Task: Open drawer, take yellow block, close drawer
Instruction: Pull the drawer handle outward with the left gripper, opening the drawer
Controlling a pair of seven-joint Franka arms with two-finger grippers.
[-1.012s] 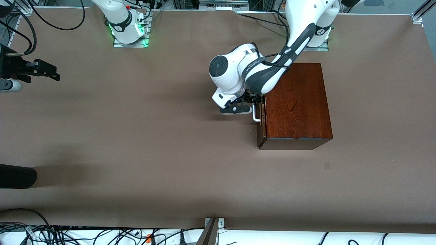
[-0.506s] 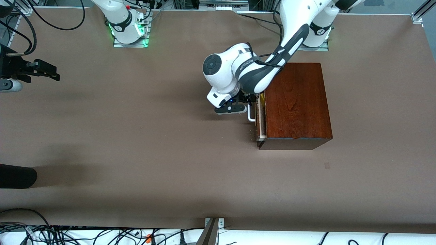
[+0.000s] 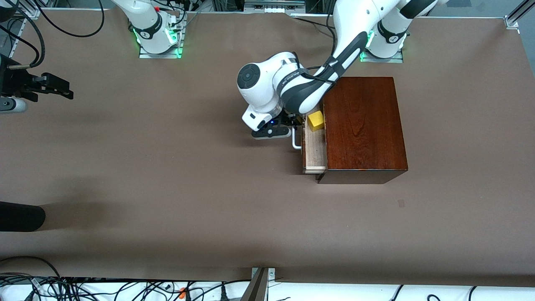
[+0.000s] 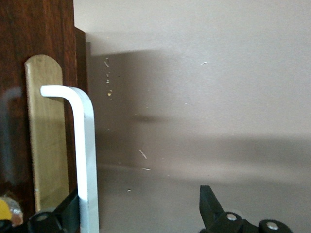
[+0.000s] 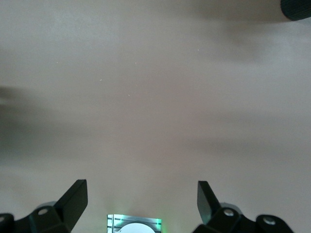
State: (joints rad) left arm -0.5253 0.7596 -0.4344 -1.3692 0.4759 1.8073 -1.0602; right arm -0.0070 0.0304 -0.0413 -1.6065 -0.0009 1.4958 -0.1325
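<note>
Likely light, rigid and smooth-faced, so best pinched across two flat sides: yellow block (image 3: pixel 316 121) in the part-open drawer (image 3: pixel 314 155), at its end farther from the front camera, with left gripper (image 4: pixel 138 194) spread around the white handle (image 4: pixel 85 160) and right gripper (image 5: pixel 141 187) spread, waiting over the table (image 3: pixel 167 167).

front view: high camera, looking down across the whole table (image 3: pixel 167 179) toward both arm bases along the top edge.
left wrist view: on the left arm, very near, facing the drawer (image 4: pixel 46 141) front, its white handle (image 4: pixel 85 155) and the table; left tool (image 4: pixel 141 213) tips at the frame edge.
right wrist view: on the right arm, above bare table, looking down; right tool (image 5: pixel 141 204) tips at the frame edge.
shared: front and left wrist views both show the handle (image 3: pixel 296 141) and drawer (image 3: pixel 314 146).
</note>
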